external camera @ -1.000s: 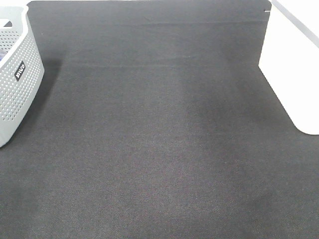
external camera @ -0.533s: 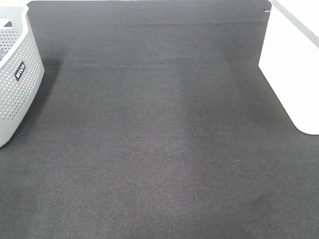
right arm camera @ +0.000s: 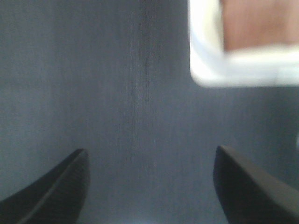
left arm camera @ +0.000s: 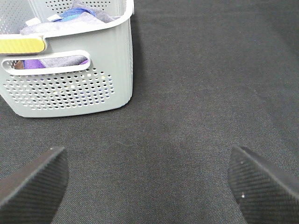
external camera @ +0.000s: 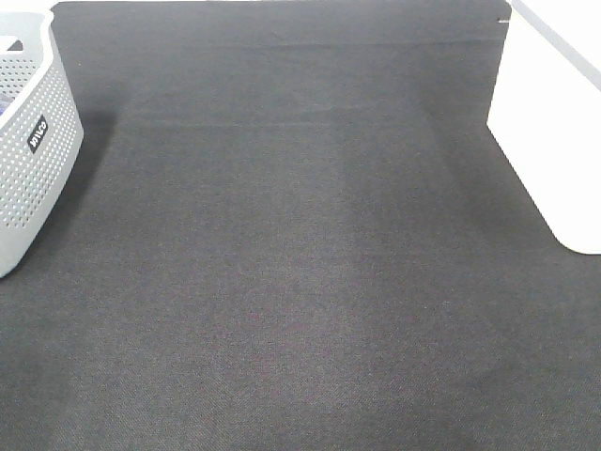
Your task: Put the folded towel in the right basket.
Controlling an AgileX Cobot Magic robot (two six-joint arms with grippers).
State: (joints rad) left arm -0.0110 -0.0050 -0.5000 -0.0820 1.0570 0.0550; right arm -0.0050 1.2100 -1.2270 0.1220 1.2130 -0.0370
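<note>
The white right basket (external camera: 549, 141) stands at the right edge of the exterior high view. It also shows blurred in the right wrist view (right arm camera: 243, 67), with a reddish-brown patch, the folded towel (right arm camera: 259, 23), lying inside it. My right gripper (right arm camera: 152, 182) is open and empty above the dark mat, clear of the basket. My left gripper (left arm camera: 149, 179) is open and empty above the mat in front of the grey basket. Neither gripper shows in the exterior high view.
A grey perforated basket (external camera: 28, 160) with a black label stands at the left edge; in the left wrist view (left arm camera: 70, 88) it holds purple, blue and grey cloths. A dark mat (external camera: 300, 254) covers the table between the baskets.
</note>
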